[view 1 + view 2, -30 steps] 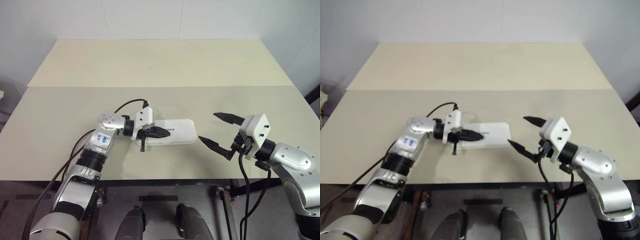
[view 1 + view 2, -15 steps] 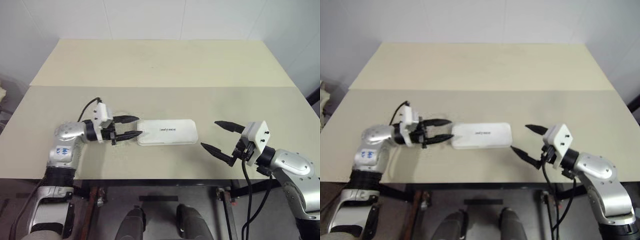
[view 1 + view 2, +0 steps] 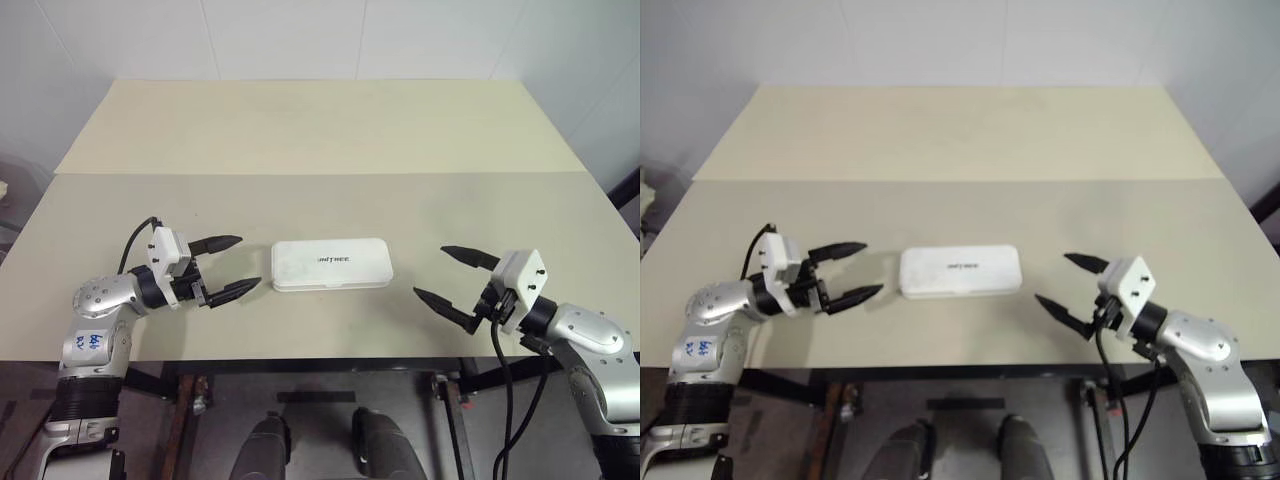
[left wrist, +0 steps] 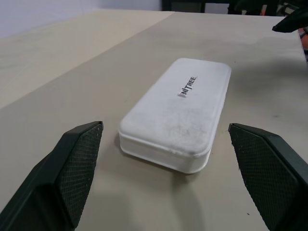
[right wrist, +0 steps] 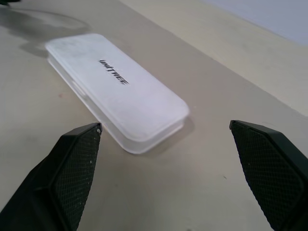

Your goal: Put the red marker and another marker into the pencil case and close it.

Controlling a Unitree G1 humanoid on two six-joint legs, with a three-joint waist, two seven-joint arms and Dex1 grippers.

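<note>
**Case shut, both jaws wide and empty**

The pencil case [image 3: 331,265] lies flat on the surface [image 3: 320,130], lid closed, lettering facing up, long side running across my front. It sits roughly midway between my two arms. Neither marker visible anywhere on the surface.

My left gripper [image 3: 230,265]: jaws spread wide, nothing in them. Forearm low and close to the near edge of the surface, elbow tucked at the corner, gripper held about level and pointing inward toward the case's left short end. Fingertips near that end, clear gap, no contact. In the left wrist view the case sits between my two fingers [image 4: 72,168], short end toward me.

My right gripper [image 3: 448,275]: jaws also spread wide, empty. Arm comes in from the near right corner, gripper about level, pointing inward toward the case's right short end. Further off the case than the left one, well clear. In the right wrist view the case lies ahead between the fingers [image 5: 72,163], angled away.

Both arms mirror each other, case untouched between them.
</note>
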